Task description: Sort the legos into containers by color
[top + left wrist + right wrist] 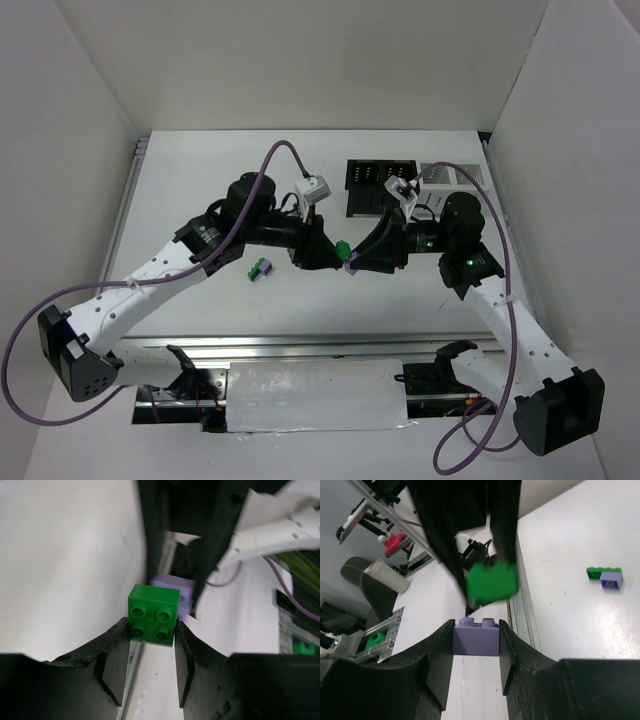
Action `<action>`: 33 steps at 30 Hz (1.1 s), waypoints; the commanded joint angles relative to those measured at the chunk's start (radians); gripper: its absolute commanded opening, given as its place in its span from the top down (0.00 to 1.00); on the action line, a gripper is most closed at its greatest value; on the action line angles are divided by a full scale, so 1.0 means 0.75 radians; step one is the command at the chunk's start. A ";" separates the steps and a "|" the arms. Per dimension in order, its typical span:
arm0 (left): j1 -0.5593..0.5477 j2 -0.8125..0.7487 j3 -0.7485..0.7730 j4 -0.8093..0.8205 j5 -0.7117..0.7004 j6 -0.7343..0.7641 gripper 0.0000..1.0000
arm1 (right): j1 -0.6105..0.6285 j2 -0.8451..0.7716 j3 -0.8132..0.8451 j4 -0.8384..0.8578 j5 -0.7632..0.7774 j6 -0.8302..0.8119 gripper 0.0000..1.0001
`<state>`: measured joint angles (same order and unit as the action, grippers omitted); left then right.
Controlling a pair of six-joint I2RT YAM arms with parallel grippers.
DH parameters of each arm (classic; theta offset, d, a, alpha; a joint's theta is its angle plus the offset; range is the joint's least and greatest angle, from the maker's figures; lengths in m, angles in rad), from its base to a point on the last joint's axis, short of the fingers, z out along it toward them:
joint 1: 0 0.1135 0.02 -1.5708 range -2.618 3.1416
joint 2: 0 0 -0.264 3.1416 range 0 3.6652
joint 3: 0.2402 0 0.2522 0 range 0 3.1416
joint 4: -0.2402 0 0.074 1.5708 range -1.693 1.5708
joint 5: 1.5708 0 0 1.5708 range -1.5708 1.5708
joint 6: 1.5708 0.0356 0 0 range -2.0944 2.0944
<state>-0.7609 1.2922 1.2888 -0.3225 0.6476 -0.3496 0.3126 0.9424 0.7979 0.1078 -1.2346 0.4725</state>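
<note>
Since green and purple belong in different bins, each arm grips one brick of a pair, and the two grippers meet nose to nose above the middle of the table.

- Left gripper: jaws narrow, clamped on the two sides of the green lego, whose four studs face its wrist camera.
- Right gripper: jaws narrow, clamped on the sides of the light purple lego, with two studs showing along its top edge.
- Relation of the two bricks: the purple sits just behind the green in the left wrist view. In the right wrist view the green is blurred and appears to stand a little clear of the purple. Whether they are touching or fully apart cannot be told. Judged purpose of the opposed grip: pulling a joined pair in two.
- Loose pair: one green and one purple brick side by side and touching, lying on the table to the left of the grippers, not yet sorted.
- Containers: black and white bins at the back of the table, from about the middle to the right.
</note>
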 commanded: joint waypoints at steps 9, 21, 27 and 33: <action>0.225 -0.203 -0.117 0.148 -0.307 -0.121 1.00 | -0.057 0.061 0.055 -0.055 0.089 -0.014 1.00; 0.227 -0.260 -0.109 -0.063 -0.563 -0.045 1.00 | -0.345 0.422 0.525 -0.853 1.824 0.205 1.00; 0.229 -0.263 -0.115 -0.094 -0.516 -0.041 1.00 | -0.472 0.701 0.821 -0.954 2.069 0.219 1.00; 0.229 -0.265 -0.109 -0.116 -0.463 -0.027 1.00 | -0.556 0.989 1.148 -1.078 2.188 0.241 1.00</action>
<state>-0.5922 1.1053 1.2034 -0.4194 0.2661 -0.3923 -0.0803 1.6226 1.5085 -0.6464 0.2859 0.6392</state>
